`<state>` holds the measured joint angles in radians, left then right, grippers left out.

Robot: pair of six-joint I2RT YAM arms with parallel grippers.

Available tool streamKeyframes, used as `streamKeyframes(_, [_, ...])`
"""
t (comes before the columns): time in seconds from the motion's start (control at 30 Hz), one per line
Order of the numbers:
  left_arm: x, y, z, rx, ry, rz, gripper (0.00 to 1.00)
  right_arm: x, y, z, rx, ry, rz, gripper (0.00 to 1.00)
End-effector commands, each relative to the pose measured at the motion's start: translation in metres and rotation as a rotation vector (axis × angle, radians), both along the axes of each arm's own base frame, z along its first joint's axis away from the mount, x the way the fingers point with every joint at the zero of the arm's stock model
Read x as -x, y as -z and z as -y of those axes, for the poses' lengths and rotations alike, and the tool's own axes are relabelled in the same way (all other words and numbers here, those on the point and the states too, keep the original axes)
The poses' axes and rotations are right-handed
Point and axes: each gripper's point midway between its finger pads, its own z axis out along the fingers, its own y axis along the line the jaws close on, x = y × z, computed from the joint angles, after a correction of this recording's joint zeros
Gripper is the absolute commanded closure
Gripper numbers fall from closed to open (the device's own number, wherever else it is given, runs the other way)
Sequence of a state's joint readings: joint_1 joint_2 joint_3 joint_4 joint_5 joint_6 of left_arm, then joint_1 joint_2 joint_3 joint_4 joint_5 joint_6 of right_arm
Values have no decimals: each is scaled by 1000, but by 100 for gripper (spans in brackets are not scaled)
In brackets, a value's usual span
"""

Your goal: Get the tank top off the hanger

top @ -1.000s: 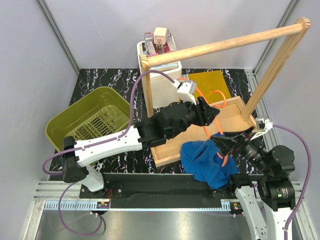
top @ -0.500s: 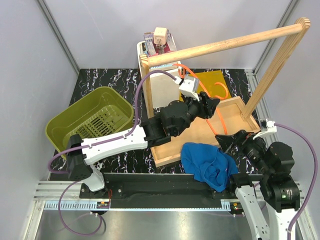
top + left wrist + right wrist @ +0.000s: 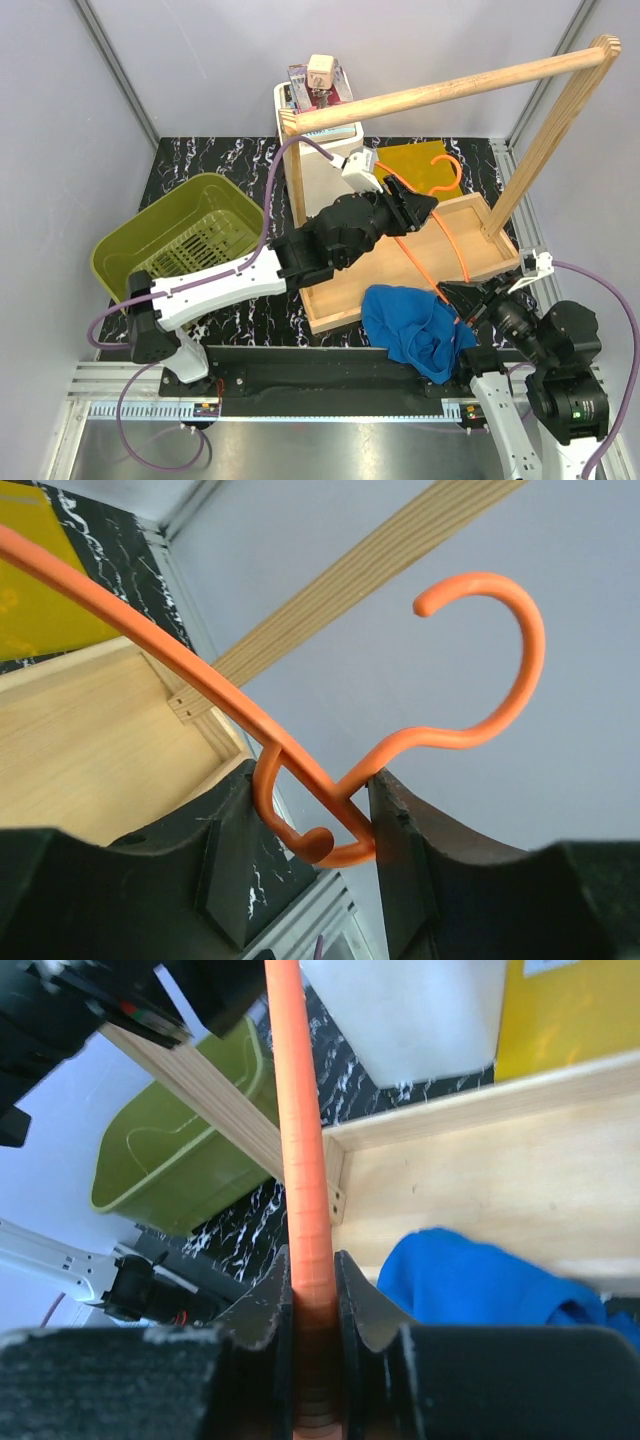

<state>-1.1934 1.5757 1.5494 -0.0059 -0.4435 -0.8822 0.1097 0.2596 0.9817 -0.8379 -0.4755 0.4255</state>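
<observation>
The left gripper (image 3: 418, 205), in the upper middle of the overhead view, is clamped on the hanger (image 3: 440, 245) at the base of its hook. In the left wrist view its 2 dark fingers (image 3: 232, 865) press either side of the small orange loop where the hook meets the frame. The hook curls toward the upper right against the grey wall. The hanger (image 3: 200, 675) leaves that frame at the upper left edge, so its far end is cut off.

The right gripper (image 3: 455, 300), at the lower right of the overhead view, is closed narrowly on the same hanger further down. In the right wrist view its fingers (image 3: 268, 1320) pinch the hanger (image 3: 305, 1160) at the bottom centre. From there the bar rises to the top edge, blurred by closeness. From above, these fingertips are hard to make out against the arm's dark body.

The tank top (image 3: 412, 322) lies in a crumpled blue heap at the lower centre right of the overhead view. It is draped over the near edge of the wooden tray (image 3: 370, 275) toward the table (image 3: 200, 160) edge. Its right side meets the hanger's lower end by the right gripper, and whether a strap is looped on the bar cannot be told. In the right wrist view the tank top (image 3: 470, 1275) seems to sit apart from the bar, its lower part hidden by the gripper.

The green basket (image 3: 215, 200) sits at the left. The yellow mat (image 3: 410, 160) lies partly behind the hook.
</observation>
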Motion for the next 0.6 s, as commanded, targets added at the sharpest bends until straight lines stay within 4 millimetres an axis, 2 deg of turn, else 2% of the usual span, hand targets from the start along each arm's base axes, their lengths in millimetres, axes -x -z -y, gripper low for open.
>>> streamKeyframes(0.0, [33,-33,-2,69,164,55,49,-4,5,20,-40,163,-110,100])
streamKeyframes(0.03, [38,-21,-2,26,193,71,43,-6,7,28,-32,211,-121,100])
streamKeyframes(0.1, [55,-22,-14,-23,273,148,35,1,10,35,-38,254,-121,100])
streamKeyframes(0.13, [62,-6,-20,-68,302,162,30,4,5,40,-39,284,-104,100])
streamKeyframes(0.2, [78,5,-31,-122,355,213,27,10,-1,45,-27,303,-81,100])
streamKeyframes(0.23, [88,10,-45,-136,364,226,22,15,-14,51,-22,328,-40,100])
streamKeyframes(0.27, [92,19,-52,-178,369,248,21,15,-17,55,10,346,-33,100])
streamKeyframes(0.3, [107,35,-55,-225,404,251,20,21,-34,59,20,355,11,100])
streamKeyframes(0.33, [116,39,-64,-262,411,262,19,14,-38,61,62,359,4,100])
streamKeyframes(0.37, [133,47,-65,-300,448,285,19,12,-43,61,79,356,3,100])
streamKeyframes(0.4, [141,62,-68,-340,463,275,19,15,-58,58,86,330,36,100])
streamKeyframes(0.43, [145,71,-72,-364,461,272,19,6,-63,56,118,315,25,100])
streamKeyframes(0.47, [160,80,-71,-382,485,277,19,3,-69,55,129,307,33,100])
streamKeyframes(0.5, [164,100,-74,-424,481,269,19,4,-82,57,132,314,64,100])
streamKeyframes(0.53, [162,109,-77,-449,439,269,19,-4,-87,57,151,315,71,100])
streamKeyframes(0.57, [171,119,-76,-474,448,269,20,-7,-93,58,158,317,82,100])
